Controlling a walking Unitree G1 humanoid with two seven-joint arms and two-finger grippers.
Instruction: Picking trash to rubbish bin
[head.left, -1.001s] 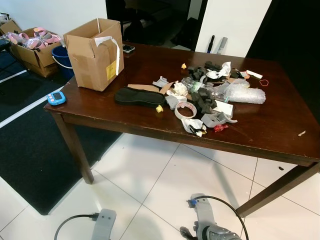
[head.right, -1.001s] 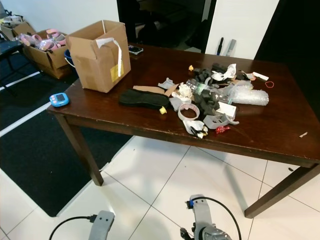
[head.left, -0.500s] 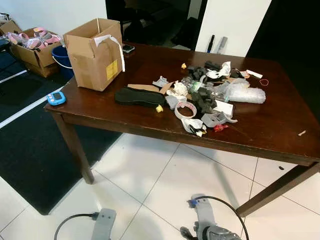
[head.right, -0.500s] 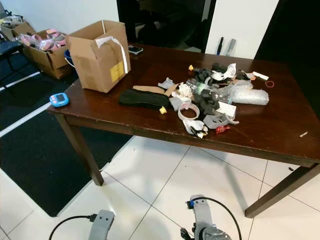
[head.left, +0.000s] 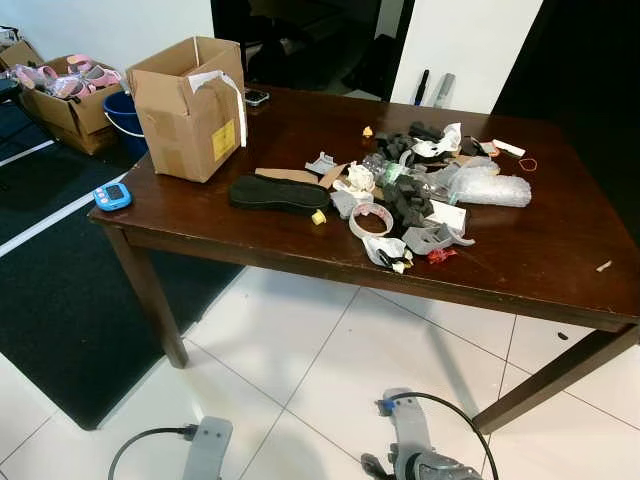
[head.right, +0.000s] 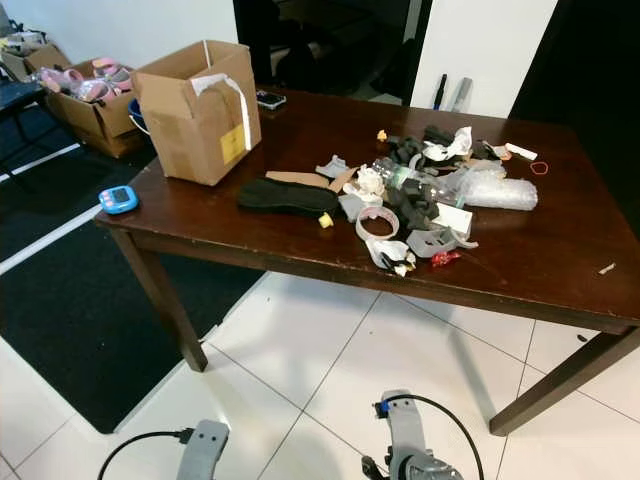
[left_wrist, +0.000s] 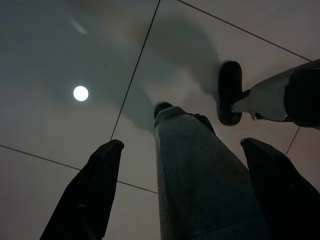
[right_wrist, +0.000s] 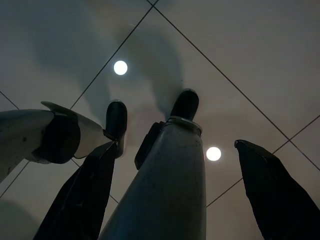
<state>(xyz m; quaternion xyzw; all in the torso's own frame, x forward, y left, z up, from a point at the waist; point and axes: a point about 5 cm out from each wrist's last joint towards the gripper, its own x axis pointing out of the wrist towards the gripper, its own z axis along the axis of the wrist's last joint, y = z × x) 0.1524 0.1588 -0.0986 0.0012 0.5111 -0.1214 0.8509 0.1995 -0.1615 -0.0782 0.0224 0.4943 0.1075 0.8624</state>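
A pile of trash lies on the dark wooden table (head.left: 540, 260): a black insole (head.left: 278, 193), a roll of tape (head.left: 371, 219), black foam pieces (head.left: 405, 200), crumpled paper (head.left: 358, 178) and bubble wrap (head.left: 490, 187). An open cardboard box (head.left: 188, 105) stands at the table's left end, with a blue bucket (head.left: 125, 120) on the floor behind it. Both arms hang low beside my legs, well short of the table. My left gripper (left_wrist: 181, 144) is open above the floor tiles, and my right gripper (right_wrist: 175, 146) is open the same way.
A blue timer (head.left: 112, 195) sits on the table's near left corner and a phone (head.left: 257, 97) behind the box. A carton of pink items (head.left: 62, 95) stands at the far left. A black mat (head.left: 60, 290) covers the floor left of the white tiles (head.left: 330, 370).
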